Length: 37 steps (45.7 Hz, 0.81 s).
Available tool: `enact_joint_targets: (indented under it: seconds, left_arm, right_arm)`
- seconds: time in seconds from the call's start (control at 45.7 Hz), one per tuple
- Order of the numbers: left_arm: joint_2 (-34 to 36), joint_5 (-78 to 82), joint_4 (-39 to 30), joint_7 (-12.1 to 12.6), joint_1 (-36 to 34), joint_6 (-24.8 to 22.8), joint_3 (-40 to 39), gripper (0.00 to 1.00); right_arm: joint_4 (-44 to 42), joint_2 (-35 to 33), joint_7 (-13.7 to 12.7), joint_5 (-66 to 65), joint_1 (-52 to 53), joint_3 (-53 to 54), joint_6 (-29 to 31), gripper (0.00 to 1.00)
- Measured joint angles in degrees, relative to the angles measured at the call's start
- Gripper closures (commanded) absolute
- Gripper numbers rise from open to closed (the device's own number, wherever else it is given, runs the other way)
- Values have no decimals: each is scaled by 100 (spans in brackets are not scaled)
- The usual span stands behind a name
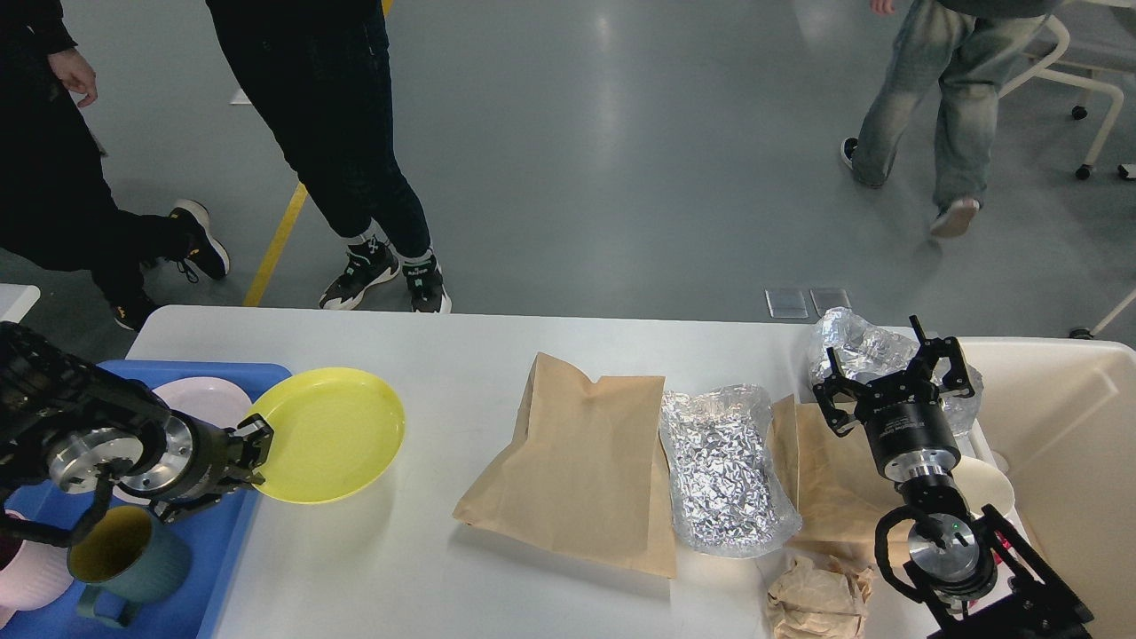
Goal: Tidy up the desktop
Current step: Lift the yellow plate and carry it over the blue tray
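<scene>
The white desktop (444,355) spans the view. My left gripper (256,457) is shut on the near-left rim of a yellow plate (327,433), which hangs lifted and tilted over the blue tray's right edge. My right gripper (892,377) stands open at the right, above a crumpled clear-and-foil wrapper (856,342), with nothing between its fingers. On the desktop lie a large brown paper bag (577,461), a silver foil bag (723,466), a second brown bag (830,479) and a crumpled brown paper ball (816,599).
A blue tray (213,568) at the left holds a pink plate (200,399), a teal mug (124,559) and a pink cup (31,577). A cream bin (1065,444) stands at the right edge. People walk on the floor beyond the desktop.
</scene>
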Motion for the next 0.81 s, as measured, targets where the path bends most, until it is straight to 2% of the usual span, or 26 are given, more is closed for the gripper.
enact_joint_targets:
  seconds: [0.241,0.46,0.591,0.81]
  left_arm:
    - [305,13,-745,15,-1845,-734,956,100]
    - [-11,8,-1074,26,-3632,-2078,1798,100]
    - [-303,-16,-1091,23,-4070,-2550,1945,100]
    - [-321,-54,-819,21,-4053,-2568,1955,100]
  right_arm:
    - [0,0,0,0,0,0,0,0]
    - [0,0,0,0,0,0,0,0]
    - [0,0,0,0,0,0,0,0]
    - [0,0,0,0,0,0,0,0]
